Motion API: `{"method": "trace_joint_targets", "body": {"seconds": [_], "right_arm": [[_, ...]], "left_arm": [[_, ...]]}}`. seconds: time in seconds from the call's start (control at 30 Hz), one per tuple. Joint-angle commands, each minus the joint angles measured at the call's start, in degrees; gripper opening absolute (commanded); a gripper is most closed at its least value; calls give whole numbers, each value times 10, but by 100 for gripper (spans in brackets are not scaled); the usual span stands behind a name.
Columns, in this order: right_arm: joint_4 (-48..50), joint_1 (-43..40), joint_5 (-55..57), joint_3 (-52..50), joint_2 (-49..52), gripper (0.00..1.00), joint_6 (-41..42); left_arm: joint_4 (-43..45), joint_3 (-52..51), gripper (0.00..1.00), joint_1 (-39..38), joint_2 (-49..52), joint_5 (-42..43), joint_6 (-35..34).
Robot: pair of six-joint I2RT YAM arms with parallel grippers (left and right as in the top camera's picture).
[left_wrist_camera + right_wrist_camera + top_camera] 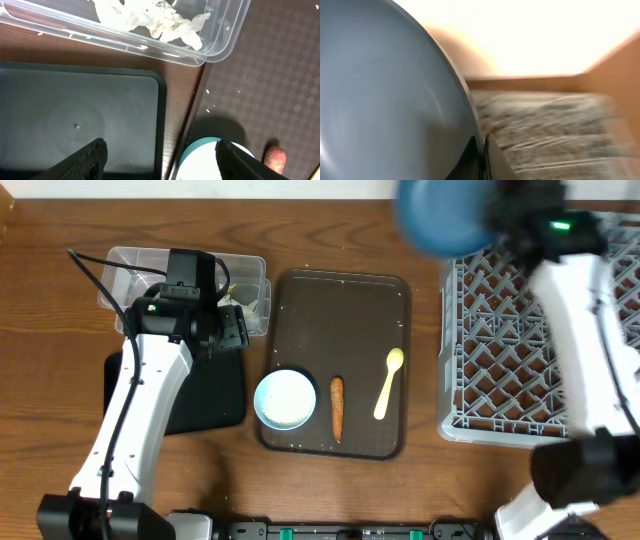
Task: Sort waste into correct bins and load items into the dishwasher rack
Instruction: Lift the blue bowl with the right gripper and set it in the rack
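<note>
- left fingers (87,160): spread wide, empty, above black tray (75,115) and white bowl (205,155).
- right fingers (470,157): pinched shut on rim of dark-blue plate (380,100), above dishwasher rack (490,330) corner.

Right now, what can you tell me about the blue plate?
The plate is large, round and dark blue, smooth and faintly glossy, blurred in both views. It hangs at the top of the overhead view, over the rack's far left corner. The right hand grips its rim; nothing else seems to touch it.
</note>
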Motion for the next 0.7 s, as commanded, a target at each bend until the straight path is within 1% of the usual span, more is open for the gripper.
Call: {"method": "trace_joint_targets", "body": {"seconds": [0.0,0.07,0.13,0.23,0.5,0.67], "right_arm": [[27,-40,141,3,-7,1,-108],[59,-66,172,3,-7,1,-165],[81,-90,175,3,-5,1,-219],[107,-123,176,3,-1,1,-273],[152,-198,179,3,19,1,-343],[190,-235,232,3,53,1,-380]], "left_arm": [[0,-4,72,3,-1,-7,7],[0,-4,72,3,-1,-7,7],[0,-4,72,3,-1,-7,7],[0,-4,72,3,-1,-7,7],[0,-4,72,3,-1,-7,7],[1,-4,72,3,-1,-7,7]]}}
